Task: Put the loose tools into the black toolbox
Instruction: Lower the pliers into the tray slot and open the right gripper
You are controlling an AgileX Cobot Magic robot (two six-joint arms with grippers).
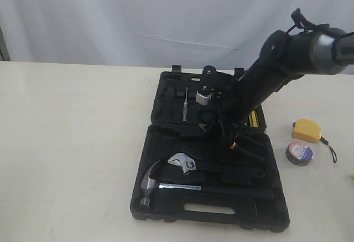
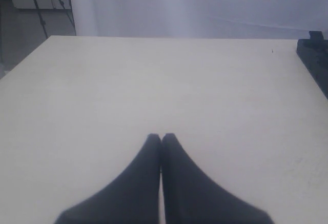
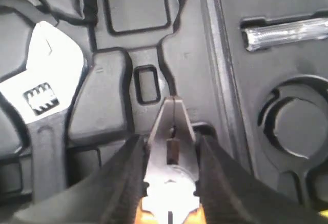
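The black toolbox [image 1: 276, 220] lies open in the middle of the table. My right gripper [image 1: 221, 128] hangs low over its near half, shut on the orange-and-black-handled pliers [image 3: 171, 172]. In the right wrist view the steel nose sticks out past the fingers [image 3: 128, 172] toward an empty moulded recess [image 3: 146, 83]. On the table to the right of the box lie the yellow tape measure [image 1: 306, 130] and the dark tape roll [image 1: 299, 153]. My left gripper [image 2: 161, 138] is shut and empty over bare table, out of the exterior view.
A steel hammer [image 1: 149, 184] and an adjustable wrench [image 1: 185, 163] sit in the near half. A thin steel shaft [image 1: 186, 104] rests in the far half. Yellow handles [image 1: 254, 119] peek out beneath my right arm. A small yellow thing [image 1: 352, 175] shows at the right edge.
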